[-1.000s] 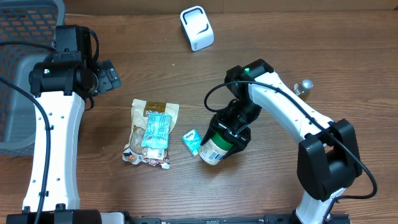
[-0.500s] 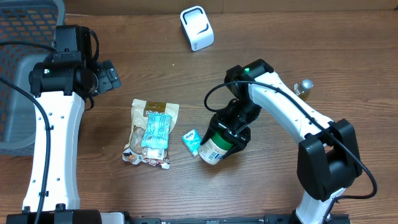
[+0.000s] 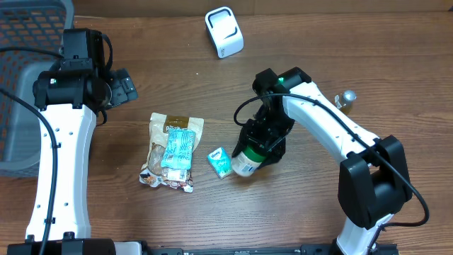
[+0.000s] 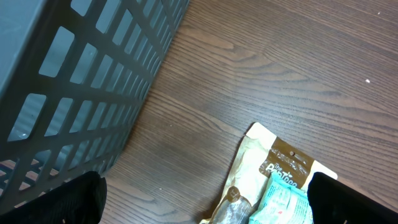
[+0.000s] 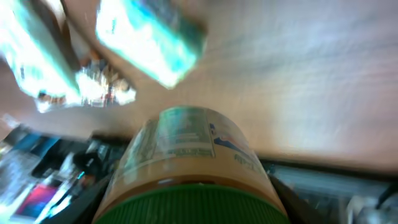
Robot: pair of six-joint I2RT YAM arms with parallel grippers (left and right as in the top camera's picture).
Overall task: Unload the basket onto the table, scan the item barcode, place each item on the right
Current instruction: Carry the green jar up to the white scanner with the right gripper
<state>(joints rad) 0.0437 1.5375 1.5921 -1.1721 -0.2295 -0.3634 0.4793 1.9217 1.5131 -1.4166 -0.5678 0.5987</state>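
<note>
Jar (image 3: 245, 162), green-lidded: turned slightly since the earlier frame, pinched in right gripper (image 3: 265, 144), just beside teal packet (image 3: 219, 161), well apart from white scanner (image 3: 224, 32), so likely being lifted for scanning; left gripper (image 3: 122, 86) spread, empty.

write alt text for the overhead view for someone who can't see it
The right gripper grips a jar at mid-table, beside a small teal box and a snack bag. The left gripper hangs open near a grey basket; a white scanner sits at the far edge.
</note>
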